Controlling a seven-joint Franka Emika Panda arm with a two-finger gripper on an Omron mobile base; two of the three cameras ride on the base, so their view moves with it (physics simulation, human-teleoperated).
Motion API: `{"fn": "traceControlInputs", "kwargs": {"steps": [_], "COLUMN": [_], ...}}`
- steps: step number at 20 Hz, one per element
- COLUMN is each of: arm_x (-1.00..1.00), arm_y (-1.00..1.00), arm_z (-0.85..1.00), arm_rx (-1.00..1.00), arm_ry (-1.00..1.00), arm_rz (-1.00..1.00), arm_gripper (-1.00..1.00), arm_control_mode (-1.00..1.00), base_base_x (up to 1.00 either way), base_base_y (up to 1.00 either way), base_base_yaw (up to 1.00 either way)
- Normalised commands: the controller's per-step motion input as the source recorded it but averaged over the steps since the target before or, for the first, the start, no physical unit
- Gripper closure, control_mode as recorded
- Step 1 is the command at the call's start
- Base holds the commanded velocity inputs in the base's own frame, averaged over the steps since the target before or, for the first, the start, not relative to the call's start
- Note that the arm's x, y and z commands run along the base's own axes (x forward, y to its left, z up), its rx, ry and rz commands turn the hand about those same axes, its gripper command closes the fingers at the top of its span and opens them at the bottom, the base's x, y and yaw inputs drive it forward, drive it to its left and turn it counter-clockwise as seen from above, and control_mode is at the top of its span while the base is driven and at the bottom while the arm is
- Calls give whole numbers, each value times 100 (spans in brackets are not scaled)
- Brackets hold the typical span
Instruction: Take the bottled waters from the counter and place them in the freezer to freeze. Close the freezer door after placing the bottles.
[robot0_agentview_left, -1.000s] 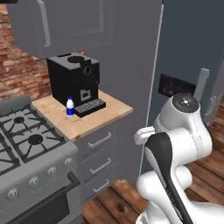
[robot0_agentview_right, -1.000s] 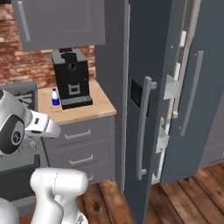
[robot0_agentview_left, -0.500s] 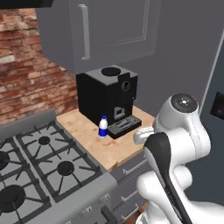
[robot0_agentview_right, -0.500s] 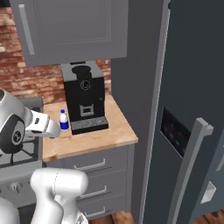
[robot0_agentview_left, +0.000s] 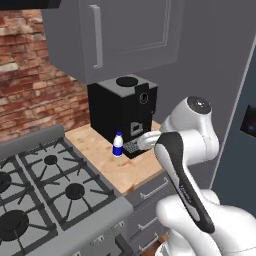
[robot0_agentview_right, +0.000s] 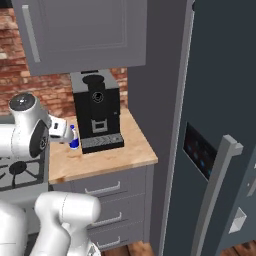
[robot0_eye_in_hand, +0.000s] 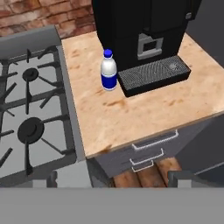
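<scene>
One white bottle (robot0_eye_in_hand: 109, 71) with a blue cap stands upright on the counter (robot0_eye_in_hand: 144, 111), just left of the coffee machine (robot0_eye_in_hand: 144, 35), ahead of and below the wide-open, empty end effector (robot0_eye_in_hand: 112, 178).

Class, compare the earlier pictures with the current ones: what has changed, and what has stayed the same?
The base has driven from the freezer toward the counter, so the whole scene shifted. The end effector has taken hold of nothing and stays open. The white bottle stands where it did, beside the coffee machine.
</scene>
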Motion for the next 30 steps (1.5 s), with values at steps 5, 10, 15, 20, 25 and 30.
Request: {"fn": "traceControlInputs", "kwargs": {"steps": [5,10,15,20,25,30], "arm_x": [98,17,19,40,38,40], "arm_y": [52,15,4,0,0,1], "arm_z": [-5,-26,-24,-37,-30,-19], "arm_rx": [10,-18,-18,-2,0,3], "arm_ry": [3,11,1,0,0,0], "arm_rz": [9,-13,-10,0,0,0], "arm_gripper": [-100,-100,-100,-100,-100,-100], "arm_control_mode": [-100,-100,-100,-100,-100,-100], "base_base_x": [0,0,0,0,0,0], "base_base_y": [0,0,0,0,0,0], "base_base_yaw": [0,0,0,0,0,0]}}
